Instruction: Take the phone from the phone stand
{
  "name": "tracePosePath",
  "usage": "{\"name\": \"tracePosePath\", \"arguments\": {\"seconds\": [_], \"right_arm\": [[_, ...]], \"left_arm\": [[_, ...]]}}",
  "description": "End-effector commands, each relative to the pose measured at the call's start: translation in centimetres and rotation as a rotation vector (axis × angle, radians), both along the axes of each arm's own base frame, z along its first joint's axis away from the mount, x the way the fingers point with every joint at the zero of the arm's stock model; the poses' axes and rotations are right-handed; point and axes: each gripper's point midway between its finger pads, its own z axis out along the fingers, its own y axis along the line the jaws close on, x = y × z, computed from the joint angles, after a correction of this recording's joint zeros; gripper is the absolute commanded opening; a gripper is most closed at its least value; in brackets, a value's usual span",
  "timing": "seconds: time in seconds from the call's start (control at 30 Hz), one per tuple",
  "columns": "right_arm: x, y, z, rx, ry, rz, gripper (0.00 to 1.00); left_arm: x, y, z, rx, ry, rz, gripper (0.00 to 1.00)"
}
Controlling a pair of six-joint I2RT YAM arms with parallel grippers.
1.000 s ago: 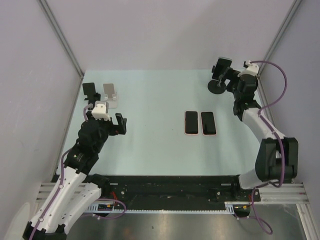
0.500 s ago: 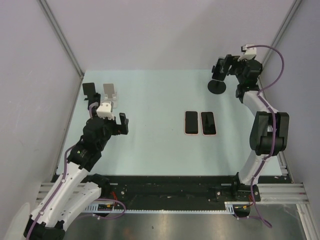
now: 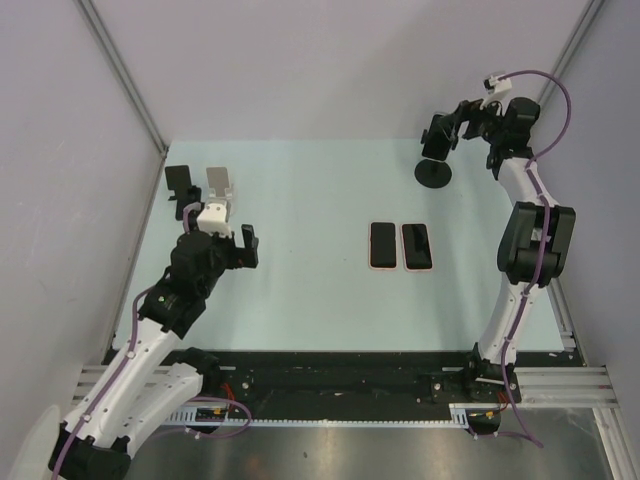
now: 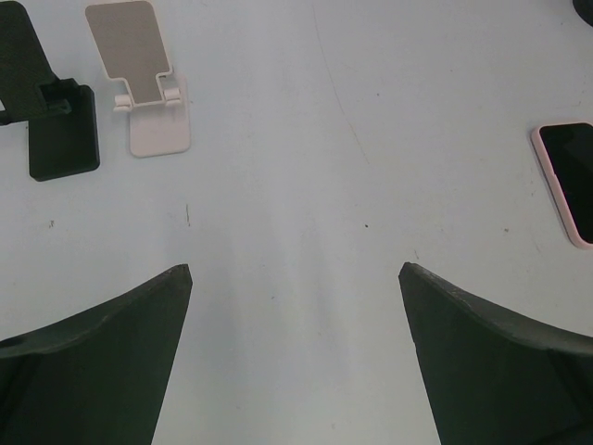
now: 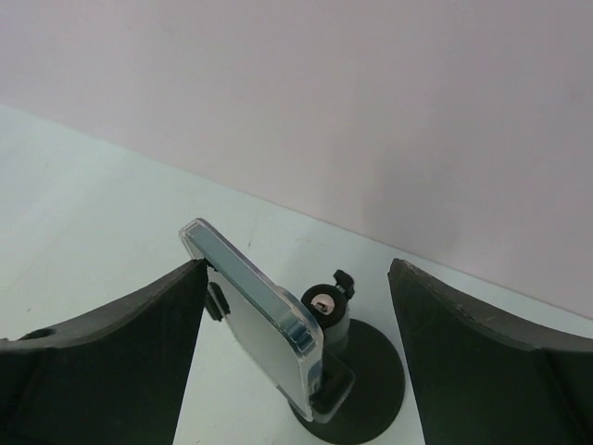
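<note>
Approach is in hand: the right fingers [image 5: 120,352], spread wide, frame without touching the phone [image 5: 259,329], tilted in the phone stand [image 5: 366,399] at lower middle of the right wrist view. Next they likely must advance, pinch its edges and lift it free without toppling the stand. The left fingers [image 4: 93,362] hang spread over the counter [image 4: 296,139].

I seem to be looking into a robotics lab test cell. A pale green table [image 3: 300,300] is boxed in by plain grey panels [image 3: 60,150] on aluminium framing [image 3: 122,75], with a slotted rail [image 3: 560,380] bolted along the near edge and purple cables [image 3: 567,103] looping loose.
</note>
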Motion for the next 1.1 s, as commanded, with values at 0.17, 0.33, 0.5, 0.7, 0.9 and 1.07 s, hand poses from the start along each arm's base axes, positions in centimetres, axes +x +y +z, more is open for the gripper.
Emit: {"name": "tracePosePath", "arguments": {"seconds": [0.17, 0.33, 0.5, 0.7, 0.9, 1.07], "right_arm": [[-0.6, 2.7, -0.9, 0.008, 0.04, 0.196, 0.74], [-1.1, 3.3, -0.6, 0.011, 0.035, 0.228, 0.52], [-2.0, 3.8, 2.1, 0.003, -0.01, 0.242, 0.22], [-4.7, 6.4, 7.3, -0.018, -0.089, 0.266, 0.0], [-8.9, 11.7, 12.7, -0.03, -0.19, 0.336, 0.0], [-13.9, 18.2, 14.1, -0.006, -0.21, 0.451, 0.0]], "left_arm": [[0.7, 0.0, 1.8, 0.013, -0.05, -0.008, 1.0], [0.7, 0.1, 1.7, 0.014, -0.047, -0.005, 1.0], [0.7, 0.2, 1.9, 0.01, -0.058, -0.005, 1.0], [0.2, 0.4, 2.7, -0.007, -0.086, -0.006, 1.0], [-0.4, 0.5, 3.5, -0.032, -0.119, -0.004, 1.0], [-0.9, 0.3, 4.1, -0.058, -0.142, -0.022, 1.0]]}}
